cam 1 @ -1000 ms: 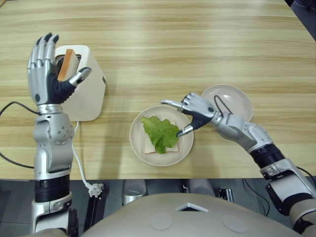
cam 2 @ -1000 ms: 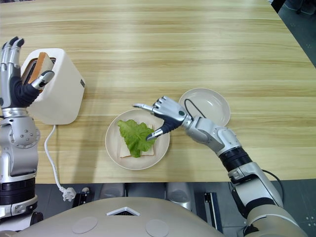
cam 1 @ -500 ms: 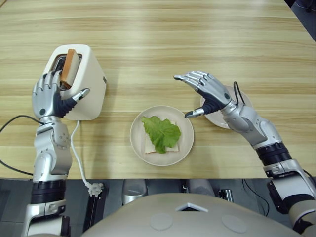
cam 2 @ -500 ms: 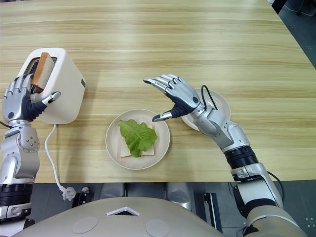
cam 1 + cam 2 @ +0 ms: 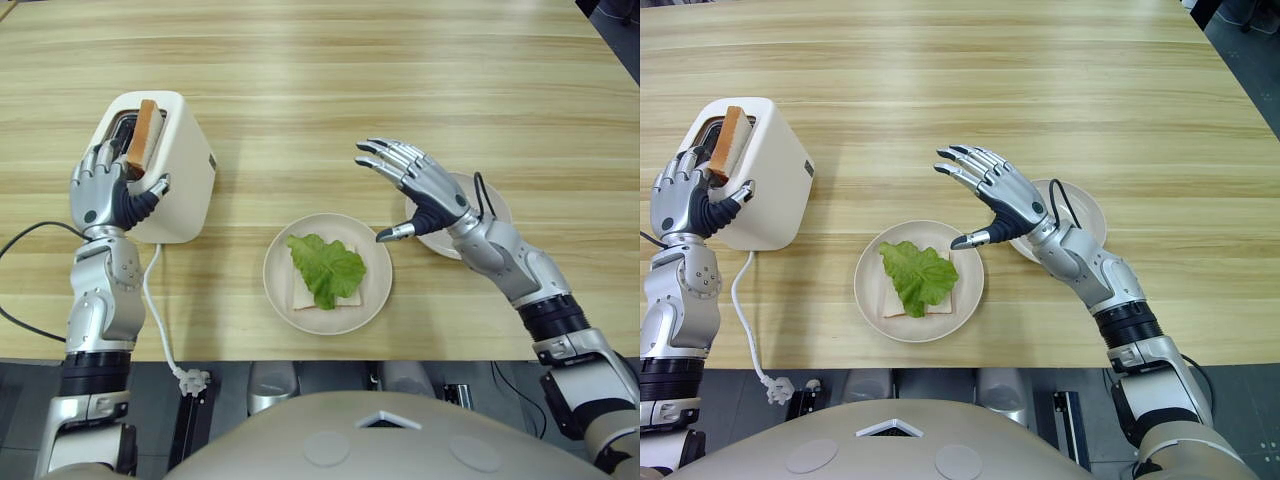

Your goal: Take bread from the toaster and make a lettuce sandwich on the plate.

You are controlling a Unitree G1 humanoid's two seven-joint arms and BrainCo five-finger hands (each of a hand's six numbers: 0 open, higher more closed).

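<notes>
moved: left robot hand (image 5: 108, 188) has dropped from raised and flat next to the toaster slice to low against the toaster (image 5: 175, 170). The right robot hand (image 5: 420, 185) has pulled back off the plate (image 5: 272, 285) and opened out. Nothing on the table (image 5: 350, 70) has shifted.
left robot hand: fingers open, pressed to the toaster's near side just beside the slot. It holds nothing as far as I can see, and the slice isn't pinched.
right robot hand: fingers spread wide and empty, hovering over the near-left part of the small dish (image 5: 500, 205), clear of the plate.
why, my read: the right looks parked out of the way now that the lettuce is down. The left is lined up for the second slice.
toaster: one bread slice (image 5: 146, 133) stands upright in the slot with its top sticking out. The cord (image 5: 157, 320) runs off the table edge and the plug (image 5: 193, 381) lies loose, not in a socket.
plate: bottom slice (image 5: 300, 298) lies flat, with the lettuce leaf (image 5: 328, 268) on top covering most of it. The slice's near, left and right edges show.
small dish: I can see nothing in it, though the right robot hand and wrist partly hide it.
task state: base and lettuce are done and the top slice is not yet out of the toaster.
watch: the slice is tall and thin in the slot, so the grip probably needs to come from above, not from the side.
</notes>
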